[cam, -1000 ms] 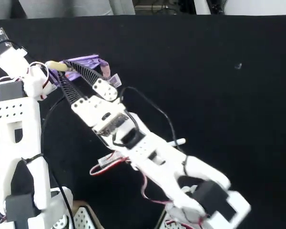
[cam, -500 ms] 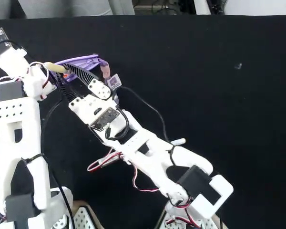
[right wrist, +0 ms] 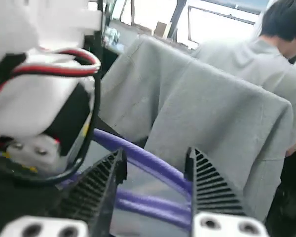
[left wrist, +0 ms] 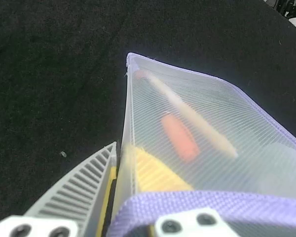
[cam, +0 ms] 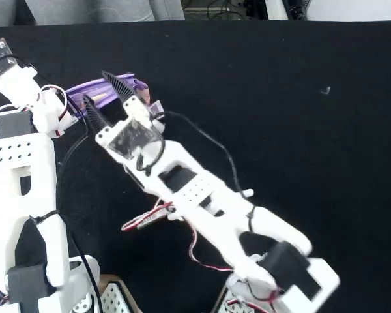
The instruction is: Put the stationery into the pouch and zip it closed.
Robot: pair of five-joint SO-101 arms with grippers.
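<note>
The pouch [cam: 78, 87] is clear mesh with purple trim, held up at the table's back left. In the left wrist view the pouch [left wrist: 197, 128] holds a cream stick [left wrist: 192, 118] and an orange piece [left wrist: 180, 138]. My left gripper [left wrist: 123, 197] is shut on its purple edge, and stands at the pouch's left end [cam: 64, 104]. My right gripper [cam: 94, 86] is open, and its black ribbed fingers [right wrist: 96, 190] straddle the pouch's purple rim [right wrist: 158, 168]. A zipper tag [cam: 155, 107] hangs at the pouch's right end.
A small white stick-like thing [cam: 246, 193] lies on the black table [cam: 313, 130], half under the right arm. The left arm's white body [right wrist: 44, 113] stands close beside my right gripper. The table's right half has free room.
My right gripper has tipped upward and spread wider around the pouch's rim. The cream stick that poked out of the pouch's left end no longer sticks out in the high view.
</note>
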